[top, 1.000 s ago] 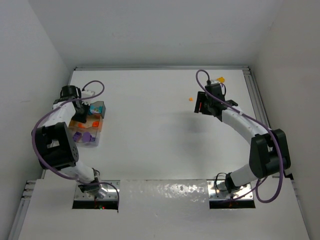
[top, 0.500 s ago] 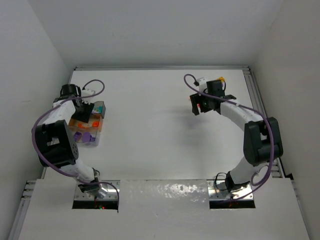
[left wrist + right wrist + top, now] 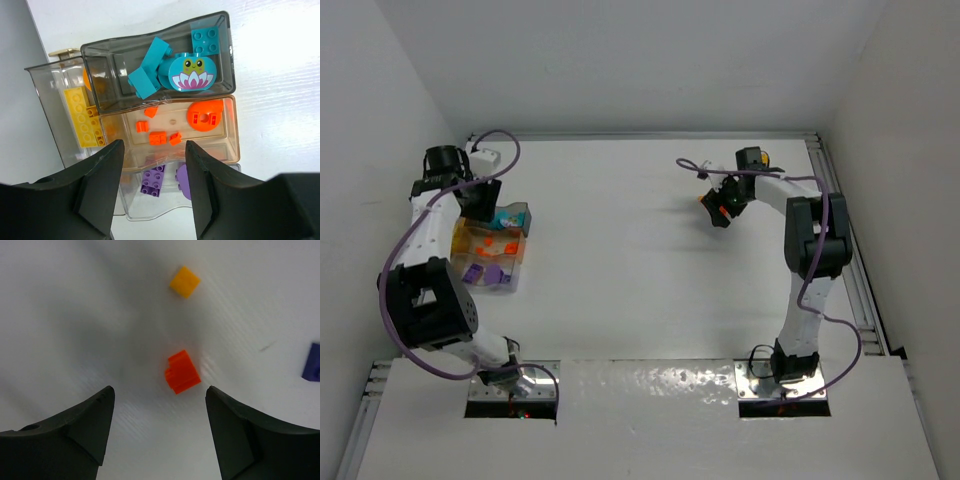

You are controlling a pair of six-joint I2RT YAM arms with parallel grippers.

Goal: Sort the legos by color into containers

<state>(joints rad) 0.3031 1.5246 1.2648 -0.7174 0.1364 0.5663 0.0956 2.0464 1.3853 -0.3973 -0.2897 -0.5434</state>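
We see the clear containers (image 3: 229,75) on the left of the white surface (image 3: 620,260). One box holds teal legos (image 3: 150,67). The next holds orange bits (image 3: 205,116). Others hold a yellow brick (image 3: 82,117) and purple bricks (image 3: 154,179). The left hand (image 3: 155,147) hangs above them, open and empty. Far right, the right hand (image 3: 159,390) is open and empty above a loose orange brick (image 3: 182,372), with a small yellow piece (image 3: 185,281) near it. White walls (image 3: 620,60) stand around.

The left claw (image 3: 154,150), about half open, hangs above the containers (image 3: 227,50) of color-sorted legos (image 3: 150,70).
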